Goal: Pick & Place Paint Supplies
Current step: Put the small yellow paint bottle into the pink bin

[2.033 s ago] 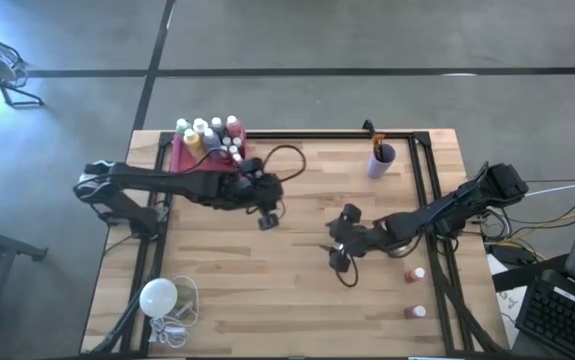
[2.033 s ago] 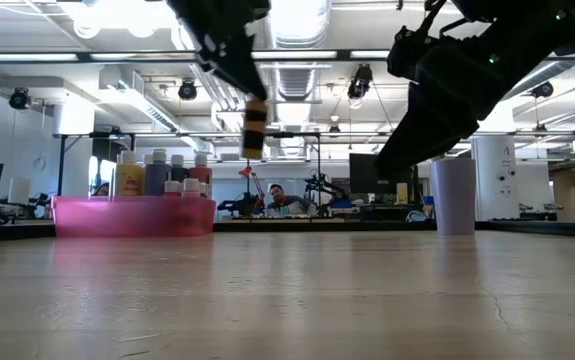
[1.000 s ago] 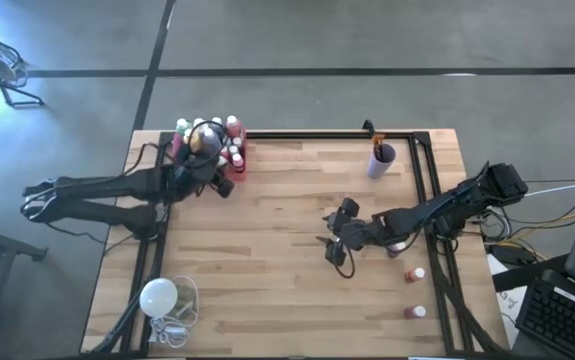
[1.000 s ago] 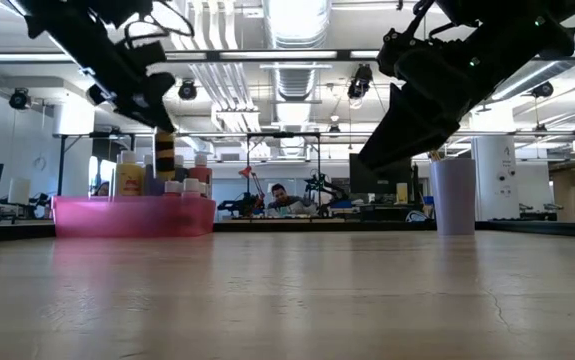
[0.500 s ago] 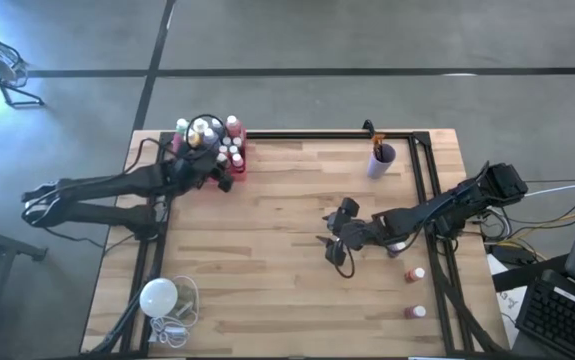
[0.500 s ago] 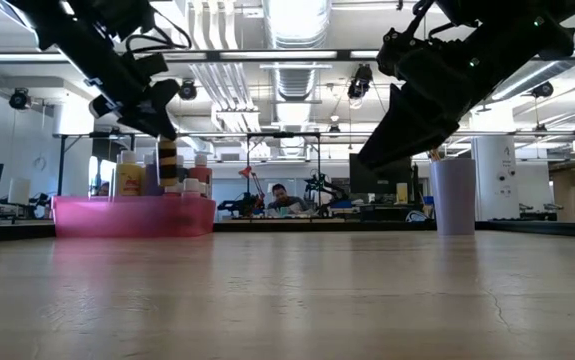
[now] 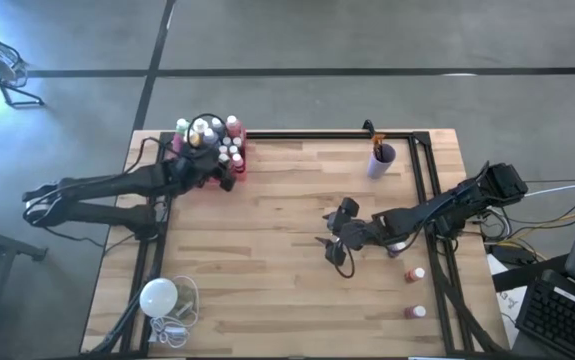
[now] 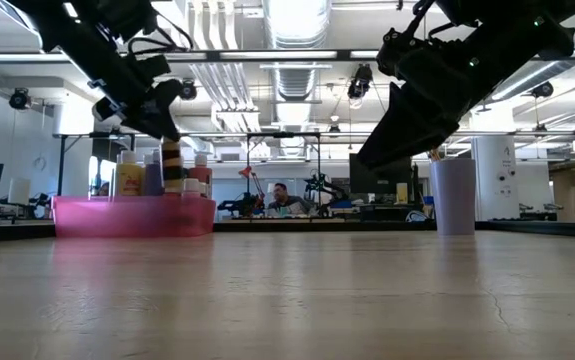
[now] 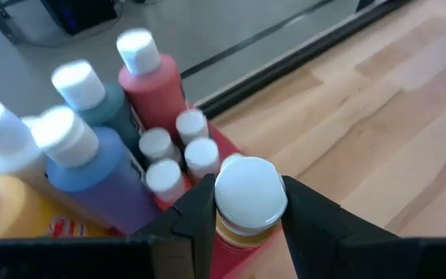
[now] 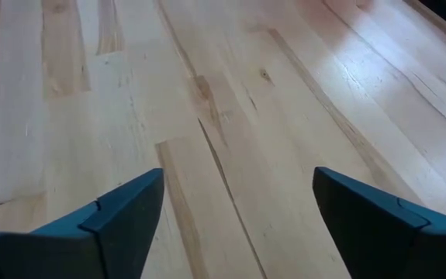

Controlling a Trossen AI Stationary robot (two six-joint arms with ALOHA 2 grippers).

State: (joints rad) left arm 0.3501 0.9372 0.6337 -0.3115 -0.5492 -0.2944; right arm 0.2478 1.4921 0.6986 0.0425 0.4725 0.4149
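Observation:
A pink tray (image 7: 180, 160) at the table's far left holds several white-capped paint bottles (image 9: 91, 155). My left gripper (image 7: 223, 172) stands over the tray's right end, shut on a small brown-and-yellow bottle (image 8: 171, 165) with a white cap (image 9: 250, 194). My right gripper (image 7: 335, 246) hangs open over bare wood right of the table's middle; only the tabletop shows between its fingers (image 10: 114, 217). A purple cup (image 7: 380, 160) at the far right holds dark brushes. Two small reddish bottles (image 7: 417, 272) (image 7: 416, 312) stand near the right edge. My left gripper pinches the small bottle at its top end, the two fingers (image 9: 198, 213) on either side of the white cap (image 9: 273, 203). The fingers slant down from the table's left. The bottle stays upright below them; the tray's wall (image 8: 132, 215) hides its lower end.
A white round bulb with a cord (image 7: 159, 297) lies at the near left corner. Black frame rails (image 7: 422, 180) run along the far and side edges. Bare wood (image 7: 267, 250) spreads across the middle and near part of the table.
My left gripper has carried the small bottle left from beside the pink tray to above it. It has then eased the bottle down among the tray's bottles, still upright. My right arm has kept nearly still.

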